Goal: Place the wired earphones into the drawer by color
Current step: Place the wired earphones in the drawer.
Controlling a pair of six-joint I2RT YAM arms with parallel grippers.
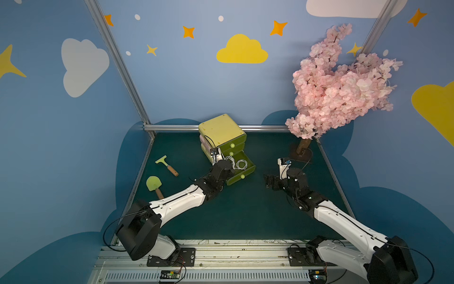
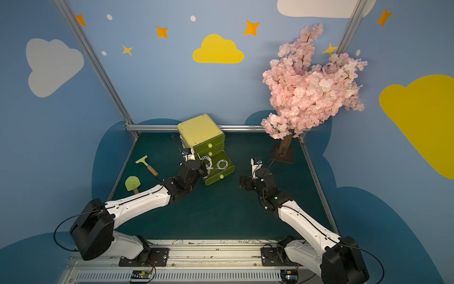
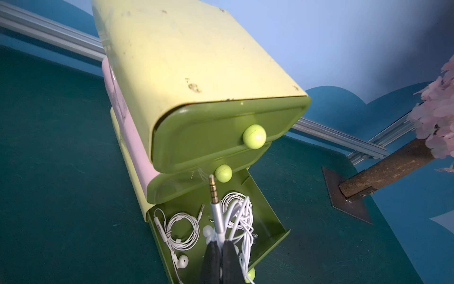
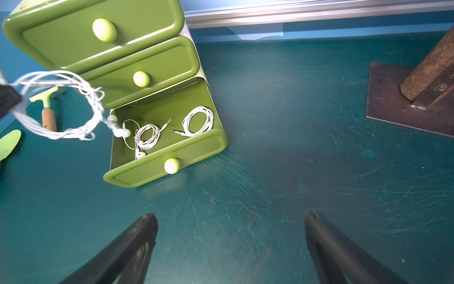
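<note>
In a top view we're seeing the left gripper (image 1: 228,163) hovering mid-frame over the open bottom drawer (image 1: 247,171). Left wrist: it's pinching a white earphone bundle (image 3: 237,211) above that drawer. Right wrist: two more white bundles (image 4: 147,136) are lying inside, right gripper (image 4: 231,217) is gaping, gripping nothing.

No writing to read
Nothing legible on the drawer unit (image 3: 196,61) or walls (image 1: 184,86); the circuit board (image 1: 169,275) is too small to tell
</note>
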